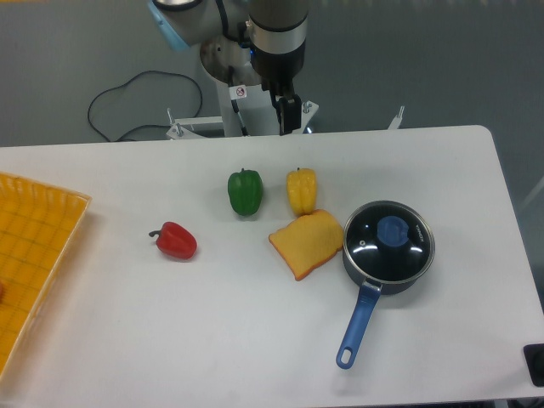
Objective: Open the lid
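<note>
The lid (371,248), a round glass disc with a thin metal rim and a blue knob (392,230) at its centre, rests flat on the dark saucepan (387,284) at the table's right. The pan's long blue handle (358,326) points toward the front edge. My gripper (291,126) hangs at the back edge of the table, far from the lid and well above-left of it in the picture. Its dark fingers point down and overlap from this angle, with nothing seen between them.
A yellow sponge-like slice (308,243) lies against the pan's left side. Behind it stand a yellow pepper (301,189) and a green pepper (245,192); a red pepper (176,240) lies further left. A yellow tray (34,246) sits at the left edge.
</note>
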`<state>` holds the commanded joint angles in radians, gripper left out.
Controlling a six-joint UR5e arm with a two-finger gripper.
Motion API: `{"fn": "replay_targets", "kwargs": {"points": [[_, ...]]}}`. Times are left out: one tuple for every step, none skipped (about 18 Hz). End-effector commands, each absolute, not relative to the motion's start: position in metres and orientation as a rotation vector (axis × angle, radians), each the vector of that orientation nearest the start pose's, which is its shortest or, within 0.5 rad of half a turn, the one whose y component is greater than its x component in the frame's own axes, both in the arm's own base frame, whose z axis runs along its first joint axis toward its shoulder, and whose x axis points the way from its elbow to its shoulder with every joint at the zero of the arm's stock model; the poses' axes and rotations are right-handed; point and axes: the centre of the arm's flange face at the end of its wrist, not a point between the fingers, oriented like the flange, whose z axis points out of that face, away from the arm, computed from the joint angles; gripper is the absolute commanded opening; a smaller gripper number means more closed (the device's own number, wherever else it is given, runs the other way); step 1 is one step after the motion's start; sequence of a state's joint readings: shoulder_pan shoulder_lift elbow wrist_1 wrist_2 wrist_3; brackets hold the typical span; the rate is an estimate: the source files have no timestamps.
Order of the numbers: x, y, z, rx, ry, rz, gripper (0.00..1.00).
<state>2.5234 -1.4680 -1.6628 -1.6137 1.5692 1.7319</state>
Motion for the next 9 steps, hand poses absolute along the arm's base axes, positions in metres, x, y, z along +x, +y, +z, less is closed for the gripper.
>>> {"fn": "replay_targets", "kwargs": {"points": [[-0.285, 0.3665, 0.486, -2.916, 1.2, -0.05, 1.0], [-0.2837, 0.3673, 0.4854, -2.919, 1.209, -0.048, 1.0], [-0.2826, 0.3681, 0.4854, -2.918, 1.214, -0.047, 1.0], [-0.2832, 0.3685, 0.4868, -2.918, 1.214, -0.045, 1.0], [-0.2836, 0.3686, 0.4883, -2.92, 1.212, -0.04, 1.0], [-0.2836, 0.3686, 0.4877, -2.924, 1.204, -0.04, 1.0], [-0.2831, 0.3683, 0.4847, -2.926, 1.202, -0.049, 1.0], [-0.2824, 0.3679, 0.4804, -2.928, 1.197, -0.061, 1.0], [-0.2821, 0.3677, 0.4789, -2.938, 1.173, -0.066, 1.0]]}}
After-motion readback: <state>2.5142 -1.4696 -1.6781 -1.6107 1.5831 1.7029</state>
